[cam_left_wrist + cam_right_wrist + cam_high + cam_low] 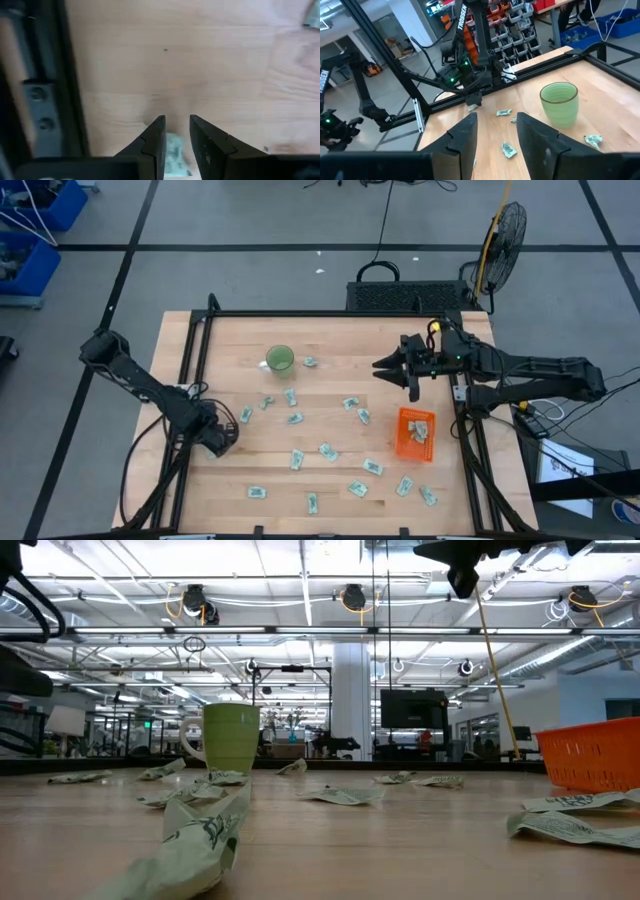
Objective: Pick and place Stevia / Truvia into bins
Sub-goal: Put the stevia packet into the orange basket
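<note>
Hidden: packet [174, 150] half-covered between left gripper [176, 131] fingers | Left: parted over packet at table's 8 o'clock | Right gripper [495, 131]: held parted, empty, aloft at 2 o'clock

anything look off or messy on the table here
Yes: the packets lie scattered at all angles across the table, and only a few sit in the orange bin. Several look crumpled. The green cup stands upright among them.

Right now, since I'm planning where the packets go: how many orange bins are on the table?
1. The orange bin stands near the right edge of the table. No other bin shows on the table in any view, and nothing suggests one is hidden.
</note>
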